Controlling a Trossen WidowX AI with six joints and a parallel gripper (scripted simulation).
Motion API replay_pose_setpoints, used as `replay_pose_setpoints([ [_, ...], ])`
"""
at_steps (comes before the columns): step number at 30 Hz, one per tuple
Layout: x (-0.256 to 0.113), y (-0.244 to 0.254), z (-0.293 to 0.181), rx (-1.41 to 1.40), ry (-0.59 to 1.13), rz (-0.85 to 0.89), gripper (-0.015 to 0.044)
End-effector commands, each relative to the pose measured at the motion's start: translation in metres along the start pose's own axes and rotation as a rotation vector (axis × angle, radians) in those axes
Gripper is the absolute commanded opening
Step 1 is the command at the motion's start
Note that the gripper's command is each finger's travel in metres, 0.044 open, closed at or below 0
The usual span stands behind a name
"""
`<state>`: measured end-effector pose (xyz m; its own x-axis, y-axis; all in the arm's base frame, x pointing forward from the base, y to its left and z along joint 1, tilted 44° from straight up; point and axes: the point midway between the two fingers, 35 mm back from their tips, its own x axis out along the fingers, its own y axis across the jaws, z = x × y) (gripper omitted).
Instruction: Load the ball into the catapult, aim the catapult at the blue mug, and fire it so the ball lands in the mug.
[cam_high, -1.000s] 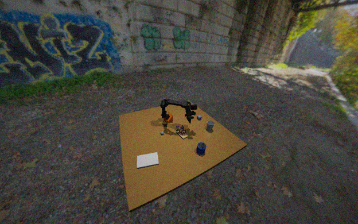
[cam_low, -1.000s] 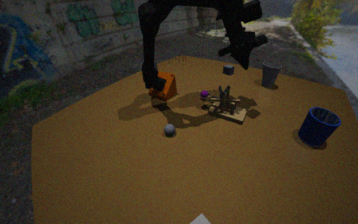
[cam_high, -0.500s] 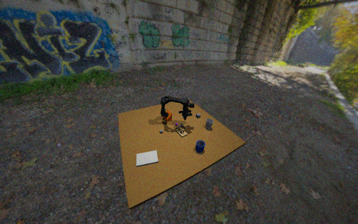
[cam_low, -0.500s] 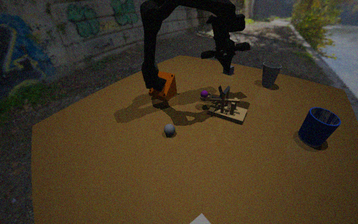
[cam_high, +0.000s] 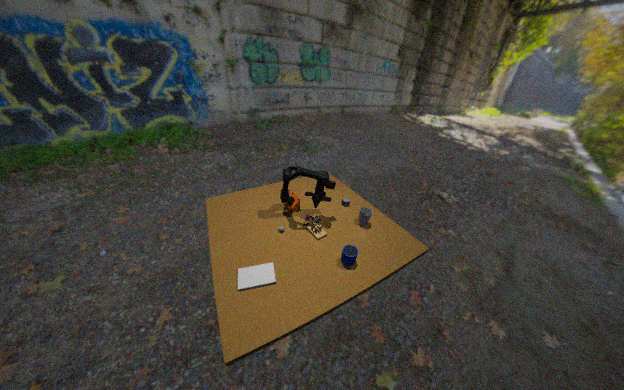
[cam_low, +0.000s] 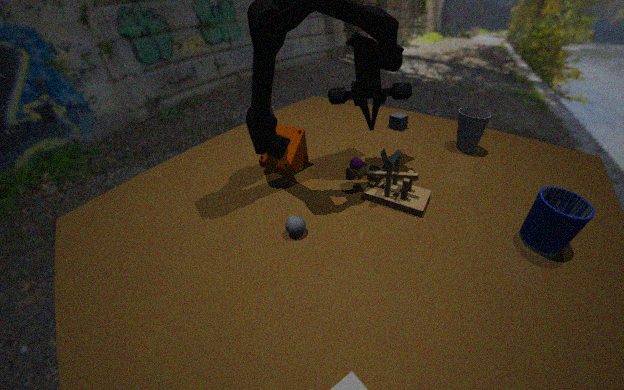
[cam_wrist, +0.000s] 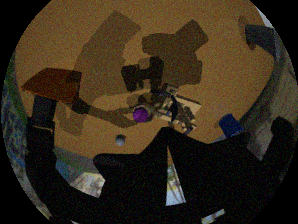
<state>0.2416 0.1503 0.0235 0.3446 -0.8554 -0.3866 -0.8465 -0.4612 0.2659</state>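
The wooden catapult (cam_high: 318, 234) (cam_low: 422, 202) (cam_wrist: 193, 105) stands on the brown board. A purple ball (cam_high: 307, 218) (cam_low: 356, 163) (cam_wrist: 140, 115) sits at the end of its throwing arm, on the side away from the blue mug. The blue mug (cam_high: 349, 256) (cam_low: 552, 227) (cam_wrist: 231, 125) stands upright near the board's right side. My gripper (cam_high: 316, 205) (cam_low: 371, 128) (cam_wrist: 165, 130) is shut and holds nothing. It points down, raised above the board near the catapult, touching neither catapult nor ball. In the wrist view the fingers hide part of the scene below.
A grey ball (cam_high: 281, 229) (cam_low: 296, 226) (cam_wrist: 120, 140) lies on the board (cam_high: 235, 320). A grey cup (cam_high: 365, 217) (cam_low: 471, 132) and a small grey cube (cam_high: 346, 202) (cam_low: 398, 121) stand farther back. An orange block (cam_low: 296, 147) is by my arm's base. A white slab (cam_high: 256, 276) lies at the front left.
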Motion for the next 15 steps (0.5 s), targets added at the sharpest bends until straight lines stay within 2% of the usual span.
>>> replay_pose_setpoints([
  [1,0.001,0.01,0.0,-0.092,0.041,0.017,0.0],
  [15,0.011,0.008,0.006,-0.092,0.04,0.016,0.0],
])
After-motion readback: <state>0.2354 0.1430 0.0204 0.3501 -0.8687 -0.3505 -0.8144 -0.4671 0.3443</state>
